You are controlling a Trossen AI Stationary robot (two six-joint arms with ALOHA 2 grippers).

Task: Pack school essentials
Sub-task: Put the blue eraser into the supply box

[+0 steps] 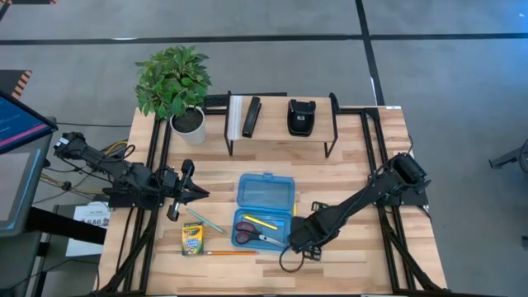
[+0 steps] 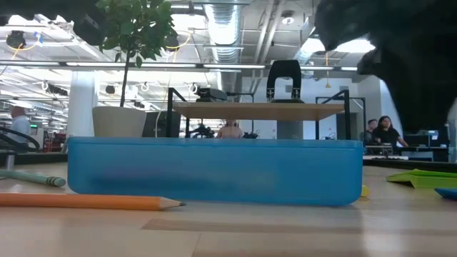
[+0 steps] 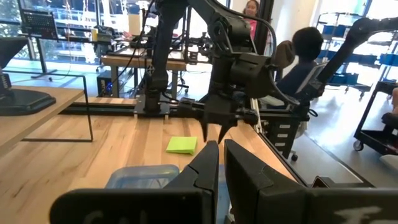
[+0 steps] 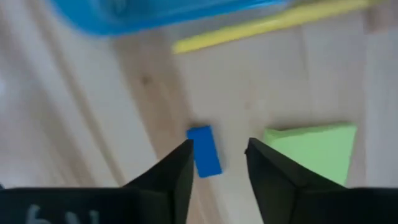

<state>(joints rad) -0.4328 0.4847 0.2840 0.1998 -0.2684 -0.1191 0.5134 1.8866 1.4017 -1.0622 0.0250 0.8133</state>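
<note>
1. The small blue eraser (image 4: 204, 151) lies flat on the wooden table (image 1: 355, 177), just beside the lime-green sticky-note pad (image 4: 309, 152) and near the open blue pencil case (image 1: 265, 206), outside its wall.
2. I judge the eraser light, slightly rubbery and grippy, stiff enough not to fold. It sits very low, so my tips must come right down to the wood. I would take it across its narrow width, at mid-length.
3. My right pincer (image 4: 219, 163) hangs over it with fingers parted and nothing between them. The eraser shows in the gap, nearer one finger (image 4: 176, 167) than the other, so I should centre before I squeeze.
4. The pad is soft-edged paper, light too. Its top sheets could lift or curl, and it lies close enough that my outer finger could nudge it.
5. A yellow pencil (image 4: 261, 26) lies near the case's rim. In the overhead view the red-handled scissors (image 1: 249, 234) and a pencil rest in the case.
6. Beside the case, on the side away from my arm, lie the crayon box (image 1: 192, 238) and an orange pencil (image 1: 233, 252).
7. My left pincer (image 1: 198, 193) waits beyond those, clenched on nothing.
</note>
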